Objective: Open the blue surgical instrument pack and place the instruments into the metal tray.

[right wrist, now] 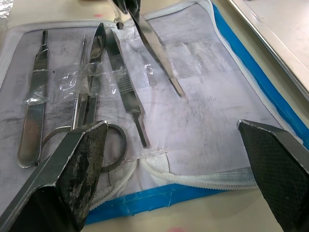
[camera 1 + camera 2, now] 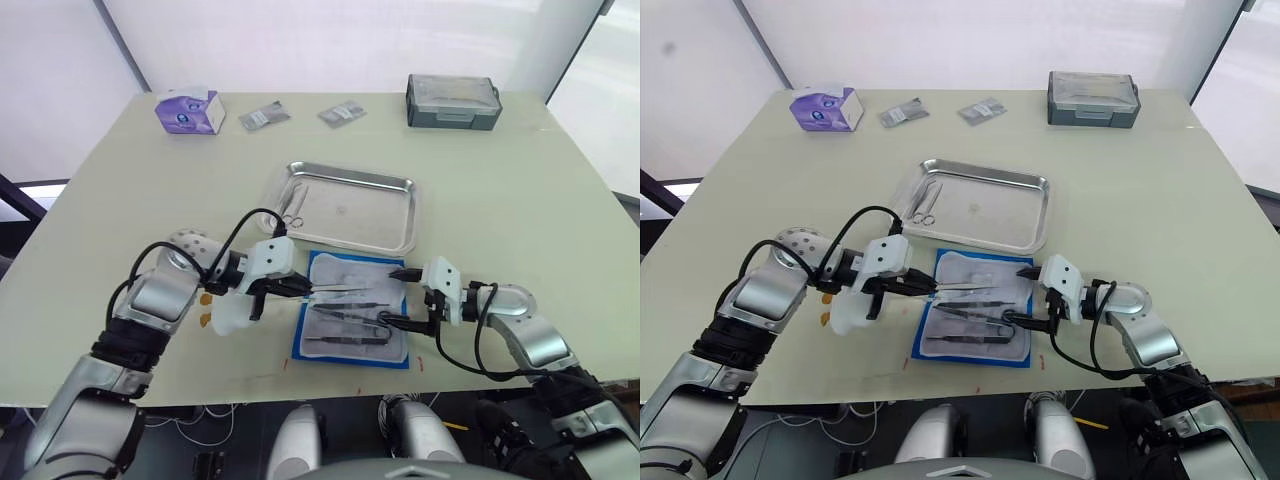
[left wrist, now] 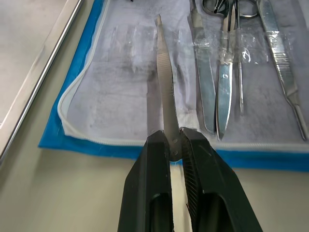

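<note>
Between the two pincers, the blue surgical instrument pack (image 2: 352, 322) lies unfolded flat on the tabletop (image 2: 520, 190), its pale lining facing up. At the pack's left edge, the left pincer (image 3: 175, 145) has its black fingers pressed together on the near end of a pair of straight tweezers (image 3: 165, 96); the tweezers reach from the fingertips out over the lining, pointing toward the right pincer. Just to one side of the held tweezers, the other instruments (image 1: 91, 92) rest side by side on the lining: a flat scalpel handle, ring-handled scissors, a thin probe and a flat-handled tool, some under a strip of clear film.

At the pack's right edge, the right pincer (image 1: 176, 145) is spread wide and holds nothing. One fingertip hangs over the ring handles of the scissors, the other over the pale lining, with the white zip edge between them.

Beyond both pincers, just past the far edge of the pack, sits the metal tray (image 2: 385, 185). A pair of ring-handled scissors (image 2: 291, 207) already lies in its left end, on the left pincer's side.
</note>
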Controlling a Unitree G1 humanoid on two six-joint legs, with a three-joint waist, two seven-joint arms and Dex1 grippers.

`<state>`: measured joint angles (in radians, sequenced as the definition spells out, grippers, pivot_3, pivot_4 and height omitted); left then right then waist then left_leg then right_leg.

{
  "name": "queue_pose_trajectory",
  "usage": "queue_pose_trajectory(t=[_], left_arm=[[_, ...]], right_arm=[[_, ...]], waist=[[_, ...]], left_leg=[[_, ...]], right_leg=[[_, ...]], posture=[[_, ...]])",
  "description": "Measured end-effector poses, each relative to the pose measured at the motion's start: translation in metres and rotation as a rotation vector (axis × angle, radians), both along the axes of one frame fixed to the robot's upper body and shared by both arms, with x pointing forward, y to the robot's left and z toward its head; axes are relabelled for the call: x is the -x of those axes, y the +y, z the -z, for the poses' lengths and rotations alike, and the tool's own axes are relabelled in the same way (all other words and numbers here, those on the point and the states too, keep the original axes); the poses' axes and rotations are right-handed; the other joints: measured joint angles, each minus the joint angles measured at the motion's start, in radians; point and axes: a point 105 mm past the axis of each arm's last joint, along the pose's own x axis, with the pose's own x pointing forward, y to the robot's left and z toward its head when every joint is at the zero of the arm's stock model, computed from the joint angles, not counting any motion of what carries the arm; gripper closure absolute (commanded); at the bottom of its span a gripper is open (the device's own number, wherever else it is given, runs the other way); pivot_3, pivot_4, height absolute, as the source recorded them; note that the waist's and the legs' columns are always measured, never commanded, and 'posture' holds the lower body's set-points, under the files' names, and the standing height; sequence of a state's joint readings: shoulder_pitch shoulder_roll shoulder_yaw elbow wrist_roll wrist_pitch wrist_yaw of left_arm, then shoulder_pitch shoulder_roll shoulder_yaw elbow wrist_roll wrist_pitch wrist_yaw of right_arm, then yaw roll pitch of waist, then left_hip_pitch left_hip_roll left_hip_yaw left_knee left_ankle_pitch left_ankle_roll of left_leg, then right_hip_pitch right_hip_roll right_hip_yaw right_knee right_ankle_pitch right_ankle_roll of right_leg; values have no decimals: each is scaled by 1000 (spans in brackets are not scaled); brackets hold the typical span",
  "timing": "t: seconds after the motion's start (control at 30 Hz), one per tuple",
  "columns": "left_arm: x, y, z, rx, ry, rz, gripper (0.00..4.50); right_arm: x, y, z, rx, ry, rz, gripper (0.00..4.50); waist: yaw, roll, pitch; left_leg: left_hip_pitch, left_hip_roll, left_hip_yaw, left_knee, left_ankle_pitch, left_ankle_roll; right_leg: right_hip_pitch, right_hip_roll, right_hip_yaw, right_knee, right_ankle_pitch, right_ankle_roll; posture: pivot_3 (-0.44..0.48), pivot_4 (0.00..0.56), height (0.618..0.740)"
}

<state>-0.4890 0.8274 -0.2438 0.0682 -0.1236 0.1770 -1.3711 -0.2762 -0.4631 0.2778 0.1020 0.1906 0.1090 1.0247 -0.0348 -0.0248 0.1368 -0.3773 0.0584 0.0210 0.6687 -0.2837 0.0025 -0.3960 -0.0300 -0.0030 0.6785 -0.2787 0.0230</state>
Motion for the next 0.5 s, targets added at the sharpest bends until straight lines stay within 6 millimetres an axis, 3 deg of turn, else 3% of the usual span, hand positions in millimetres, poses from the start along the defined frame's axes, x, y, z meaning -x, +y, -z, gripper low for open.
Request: queue_pose_trajectory(t=[0.5], left_arm=[[12,35,-16,-85,25,1,4460]], right_arm=[[0,-4,1,6,5,0,0]], waist=[[23,-1,0]], left_leg=[[0,2,-2,0,0,0]], right_leg=[[0,1,-3,1,-2,-3]], posture=[[0,150,731]])
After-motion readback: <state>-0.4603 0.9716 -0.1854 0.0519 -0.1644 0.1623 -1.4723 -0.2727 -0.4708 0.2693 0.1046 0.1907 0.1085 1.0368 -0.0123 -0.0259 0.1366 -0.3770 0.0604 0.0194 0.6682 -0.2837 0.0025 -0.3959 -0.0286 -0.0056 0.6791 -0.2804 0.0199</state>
